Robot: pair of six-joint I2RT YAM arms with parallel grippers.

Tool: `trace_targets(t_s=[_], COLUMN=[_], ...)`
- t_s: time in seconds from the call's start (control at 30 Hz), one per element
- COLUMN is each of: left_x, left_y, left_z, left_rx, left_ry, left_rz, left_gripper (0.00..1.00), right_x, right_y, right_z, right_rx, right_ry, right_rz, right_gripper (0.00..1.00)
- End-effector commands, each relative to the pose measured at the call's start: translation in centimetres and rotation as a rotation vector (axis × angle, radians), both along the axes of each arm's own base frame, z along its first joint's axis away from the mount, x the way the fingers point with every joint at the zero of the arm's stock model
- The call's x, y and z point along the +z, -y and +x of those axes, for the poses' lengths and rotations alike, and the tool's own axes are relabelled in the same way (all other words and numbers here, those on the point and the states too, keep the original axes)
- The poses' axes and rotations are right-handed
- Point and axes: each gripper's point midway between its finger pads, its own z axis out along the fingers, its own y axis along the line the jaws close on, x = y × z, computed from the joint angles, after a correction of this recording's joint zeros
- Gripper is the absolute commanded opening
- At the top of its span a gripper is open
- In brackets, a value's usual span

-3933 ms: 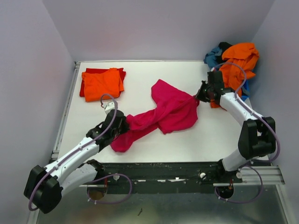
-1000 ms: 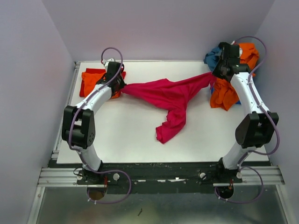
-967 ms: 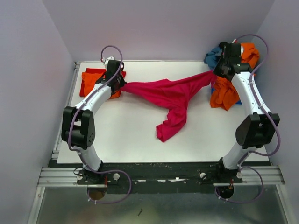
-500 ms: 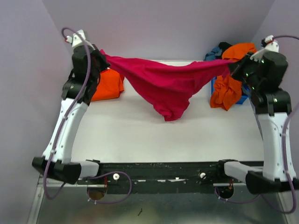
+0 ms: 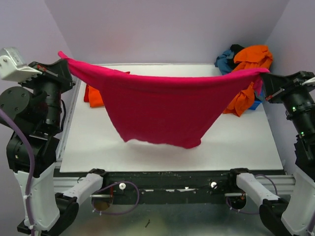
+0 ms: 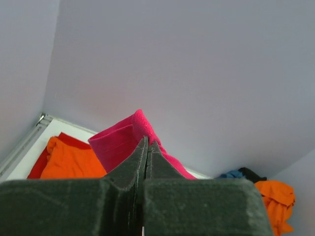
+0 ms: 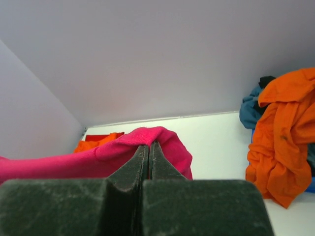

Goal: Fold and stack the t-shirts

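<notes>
The magenta-pink t-shirt (image 5: pixel 157 105) hangs spread wide in the air above the table, stretched between both raised arms. My left gripper (image 5: pixel 65 60) is shut on its left corner, which also shows in the left wrist view (image 6: pixel 123 142). My right gripper (image 5: pixel 263 76) is shut on its right corner, which also shows in the right wrist view (image 7: pixel 147 137). A folded orange t-shirt (image 6: pixel 74 162) lies on a red t-shirt (image 6: pixel 66 140) at the back left. A loose orange t-shirt (image 5: pixel 251 61), a teal-blue t-shirt (image 5: pixel 225 60) and a black one (image 5: pixel 237 48) are heaped at the back right.
The white table (image 5: pixel 98 147) lies below the hanging shirt. A small blue bin (image 5: pixel 257 103) sits under the heap at the back right. Purple walls close in the back and both sides.
Both arms have lifted the magenta-pink shirt off the table and drawn apart. The shirt has gone from a bunched strip to a wide hanging sheet.
</notes>
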Motion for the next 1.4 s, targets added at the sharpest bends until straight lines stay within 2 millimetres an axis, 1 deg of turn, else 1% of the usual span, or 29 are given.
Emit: trace_targets(t_s=[0.0,0.07,0.13,0.3,0.33,0.4,0.47,0.53,0.57,0.6,0.63,0.67,0.7,0.8,0.83,0.87,0.9,0.93,1.0,1.03,1.07,1.1,1.13,1.17,1.2,1.23,1.27,1.33,1.37], left_x=[-1.6,-3.9,-7.4,-18.0,-20.3,-23.6,-26.3,-28.0,-28.6,-28.3,-28.3,-29.3,-28.7,-28.4,-28.7,-28.8,-30.0,-30.5,-33.0,-33.9,-33.8,-34.4,-33.3,-32.7,-33.3,-33.1,-34.0,-35.0,-36.4], left_y=[-0.3,0.6,1.5,3.3,3.5,4.5,5.3,6.1,6.6,7.1,7.5,7.9,8.2,8.8,9.0,9.3,9.6,9.7,9.6,9.6,9.6,9.6,9.6,9.5,9.6,9.7,9.9,10.4,10.4], left_z=[2.9,5.6,8.9,16.7,18.1,20.9,23.5,26.1,27.5,28.7,29.9,30.7,31.4,32.9,33.2,33.5,33.6,33.7,33.1,32.3,31.5,30.3,28.7,27.3,25.7,24.1,22.4,19.0,17.2], left_rx=[0.054,0.039,0.028,0.013,0.008,-0.014,-0.031,-0.045,-0.056,-0.068,-0.08,-0.09,-0.099,-0.112,-0.118,-0.135,-0.149,-0.149,-0.142,-0.139,-0.137,-0.136,-0.132,-0.127,-0.128,-0.134,-0.138,-0.154,-0.156], left_ry=[-0.102,-0.15,-0.215,-0.395,-0.43,-0.471,-0.512,-0.533,-0.537,-0.524,-0.516,-0.533,-0.518,-0.5,-0.503,-0.512,-0.563,-0.603,-0.715,-0.747,-0.741,-0.746,-0.715,-0.695,-0.701,-0.688,-0.703,-0.711,-0.737], left_rz=[0.052,0.059,0.065,0.05,0.045,0.038,0.041,0.038,0.038,0.033,0.027,0.021,0.011,0.0,0.003,0.01,0.019,0.025,0.045,0.06,0.067,0.074,0.075,0.073,0.076,0.078,0.079,0.077,0.071], left_gripper=[0.0,0.0,0.0,0.0,0.0,0.0,0.0,0.0,0.0,0.0,0.0,0.0,0.0,0.0,0.01,0.27,0.58,0.79,0.91,0.92,0.92,0.93,0.93,0.93,0.92,0.91,0.89,0.85,0.83], right_x=[-1.8,-4.6,-8.2,-16.2,-17.5,-19.9,-21.6,-21.8,-22.8,-21.8,-22.2,-21.9,-22.1,-23.2,-23.6,-24.3,-25.0,-26.0,-27.7,-28.4,-28.5,-29.5,-29.0,-30.0,-31.4,-32.3,-33.9,-36.0,-37.5], right_y=[0.8,0.8,0.8,1.0,0.8,0.6,0.7,0.8,0.9,1.1,1.2,1.7,1.9,2.2,2.3,2.1,1.9,1.7,1.3,0.8,0.4,0.2,0.1,0.0,0.0,0.5,0.6,0.2,0.3], right_z=[3.0,5.9,9.1,16.0,17.2,19.7,22.2,24.7,26.1,27.2,28.3,29.2,30.0,31.6,32.0,32.2,32.1,31.7,30.4,29.4,28.4,27.2,25.7,24.0,22.5,21.0,19.2,16.2,14.6], right_rx=[-0.05,-0.062,-0.07,-0.1,-0.095,-0.086,-0.097,-0.104,-0.113,-0.127,-0.13,-0.163,-0.179,-0.198,-0.2,-0.189,-0.182,-0.171,-0.158,-0.126,-0.112,-0.106,-0.103,-0.105,-0.125,-0.17,-0.2,-0.205,-0.221], right_ry=[-0.128,-0.216,-0.306,-0.486,-0.508,-0.533,-0.545,-0.542,-0.564,-0.548,-0.56,-0.558,-0.573,-0.608,-0.618,-0.636,-0.658,-0.691,-0.737,-0.747,-0.741,-0.759,-0.743,-0.766,-0.798,-0.818,-0.856,-0.89,-0.924], right_rz=[-0.011,0.001,0.005,-0.003,-0.002,0.0,-0.004,-0.017,-0.024,-0.027,-0.03,-0.032,-0.032,-0.029,-0.03,-0.03,-0.031,-0.021,-0.004,0.008,0.023,0.041,0.057,0.07,0.087,0.099,0.101,0.106,0.098], right_gripper=[0.01,0.01,0.01,0.01,0.01,0.01,0.01,0.01,0.01,0.01,0.01,0.01,0.01,0.02,0.18,0.65,0.93,1.0,1.0,1.0,1.0,1.0,0.98,0.94,0.89,0.83,0.75,0.68,0.66])
